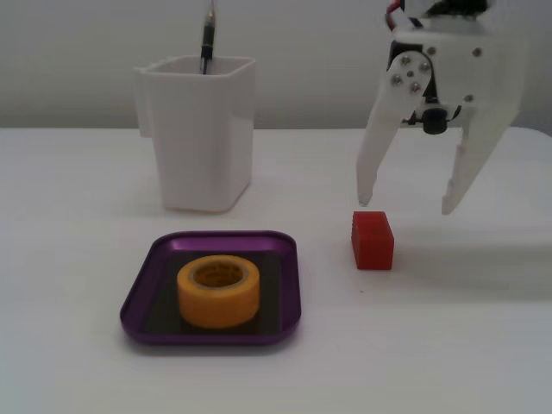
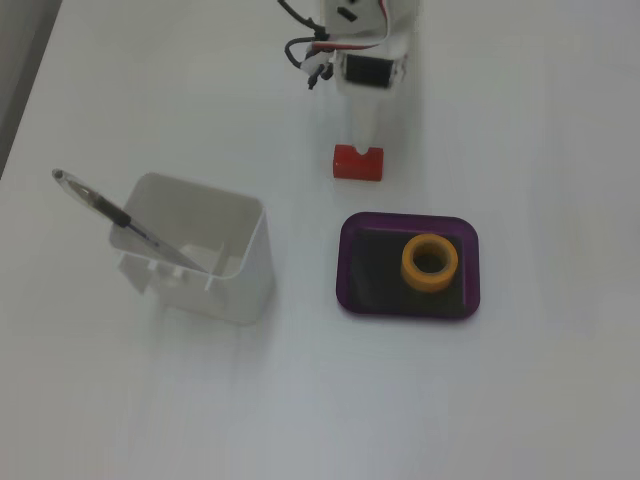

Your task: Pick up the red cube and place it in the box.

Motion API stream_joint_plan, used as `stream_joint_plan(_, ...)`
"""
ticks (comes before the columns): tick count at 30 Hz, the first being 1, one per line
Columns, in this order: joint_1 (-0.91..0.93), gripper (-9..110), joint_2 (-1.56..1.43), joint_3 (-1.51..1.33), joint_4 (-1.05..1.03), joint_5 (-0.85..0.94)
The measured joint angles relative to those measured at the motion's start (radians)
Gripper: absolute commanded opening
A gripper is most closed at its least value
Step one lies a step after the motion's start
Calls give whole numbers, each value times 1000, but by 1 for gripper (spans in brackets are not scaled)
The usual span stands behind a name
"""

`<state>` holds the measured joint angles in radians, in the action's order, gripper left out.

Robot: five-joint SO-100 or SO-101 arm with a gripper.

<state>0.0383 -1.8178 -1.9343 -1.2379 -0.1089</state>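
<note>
cup: white square cup (image 1: 200, 129) far left in a fixed view, pen (image 1: 207, 39) standing in it; not part of the job
box: purple tray (image 1: 138, 297) at 8 to 9 o'clock of the cube in that view; yellow tape roll (image 1: 218, 291) fills its middle, bare floor left only around the roll
cube: red cube (image 1: 373, 241) flat on the table, just beside the tray's right rim, not touching
cube axis: long side seems to run away from this camera, short face forward; from above (image 2: 357, 166) a white finger covers part of it, so axis only a judgement
gripper: gripper (image 1: 410, 207) spread wide, holding nothing, tips above the cube and offset toward 2 o'clock
step: descend and straddle
how: shift toward 8 o'clock until the cube sits between the fingers, drop straight, close across the short width
risk: left fingertip landing on top of the cube; roll leaves little landing room
</note>
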Motion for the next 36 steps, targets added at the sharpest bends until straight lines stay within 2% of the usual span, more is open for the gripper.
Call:
stream_joint_plan(22,21,22,147,-86,290,94)
stream_joint_plan(26,23,16,179,-86,316,106)
stream_joint_plan(30,23,-1,201,-83,322,123)
stream_joint_plan(36,23,-1,193,-67,308,137)
